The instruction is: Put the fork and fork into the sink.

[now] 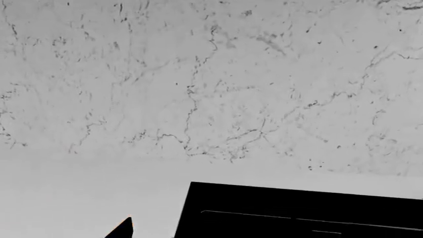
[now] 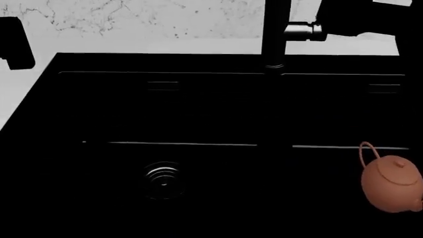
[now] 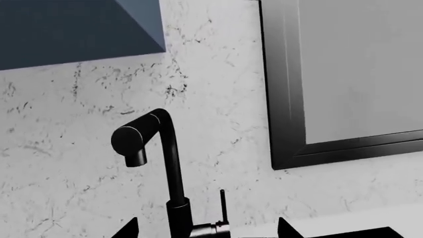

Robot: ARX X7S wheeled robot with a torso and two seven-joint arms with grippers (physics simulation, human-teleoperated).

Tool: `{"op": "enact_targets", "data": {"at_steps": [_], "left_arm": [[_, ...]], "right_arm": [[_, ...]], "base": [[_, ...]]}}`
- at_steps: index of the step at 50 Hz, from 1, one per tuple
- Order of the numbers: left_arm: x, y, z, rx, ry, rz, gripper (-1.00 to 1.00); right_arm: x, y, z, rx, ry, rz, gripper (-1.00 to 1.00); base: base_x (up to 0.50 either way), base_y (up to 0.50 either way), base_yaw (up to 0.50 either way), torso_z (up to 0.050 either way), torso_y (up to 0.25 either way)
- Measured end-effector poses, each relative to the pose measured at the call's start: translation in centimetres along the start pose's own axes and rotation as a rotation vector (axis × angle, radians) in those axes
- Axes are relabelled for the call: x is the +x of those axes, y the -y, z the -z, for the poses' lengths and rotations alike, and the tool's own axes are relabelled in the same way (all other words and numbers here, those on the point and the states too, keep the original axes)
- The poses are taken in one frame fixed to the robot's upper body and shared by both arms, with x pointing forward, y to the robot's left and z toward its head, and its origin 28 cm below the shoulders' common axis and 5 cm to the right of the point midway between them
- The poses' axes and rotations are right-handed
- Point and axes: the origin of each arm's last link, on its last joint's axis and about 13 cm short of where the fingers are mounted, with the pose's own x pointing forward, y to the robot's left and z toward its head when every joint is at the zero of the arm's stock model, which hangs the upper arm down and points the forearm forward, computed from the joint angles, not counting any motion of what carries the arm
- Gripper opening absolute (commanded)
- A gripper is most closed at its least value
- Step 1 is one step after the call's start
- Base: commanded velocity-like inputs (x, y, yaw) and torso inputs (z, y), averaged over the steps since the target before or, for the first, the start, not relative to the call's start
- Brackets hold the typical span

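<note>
We see little of either claw. In the left wrist view only one dark fingertip [image 1: 122,228] pokes up at the bottom edge, left of centre, touching nothing; with its partner out of frame we cannot tell how far the left claw is spread. In the right wrist view two dark fingertips [image 3: 129,229] show at the bottom edge, one on each side of the faucet [image 3: 168,168], well apart with nothing between them but the faucet's base behind, so the right claw stands wide and holds nothing.

In the head view the sink [image 2: 198,106] fills most of the frame, black, with its round drain [image 2: 163,179] at lower centre-left and thin bright ledge lines across the middle. A teapot [image 2: 391,183] sits at the lower right, inside the right part of the sink as far as the dark render lets us judge. Neither fork shows in any view. A dark arm block [image 2: 17,42] sits at the upper left edge over the pale desk [image 2: 20,84].

The right wrist view also shows a dark-framed panel [image 3: 343,79] on the marbled wall [image 3: 218,124]. We can read no writing or brand anywhere.
</note>
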Motion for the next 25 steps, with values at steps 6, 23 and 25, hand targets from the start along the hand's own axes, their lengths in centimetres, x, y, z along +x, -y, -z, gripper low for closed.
{"op": "enact_targets", "data": {"at_steps": [6, 23, 25], "left_arm": [[0.01, 0.02, 0.02, 0.001, -0.003, -0.001, 1.0], [-0.11, -0.04, 0.15, -0.001, -0.01, -0.008, 1.0], [-0.15, -0.06, 0.16, -0.005, -0.012, -0.009, 1.0]], "right_arm": [[-0.06, 0.06, 0.11, 0.007, -0.004, 0.005, 1.0], [-0.3, 0.35, 0.32, 0.018, -0.014, 0.023, 1.0], [-0.33, 0.37, 0.36, 0.02, -0.014, 0.024, 1.0]], "base": [[0.3, 0.06, 0.0, 0.0, 0.002], [0.0, 0.0, 0.0, 0.0, 0.0], [0.0, 0.0, 0.0, 0.0, 0.0]]}}
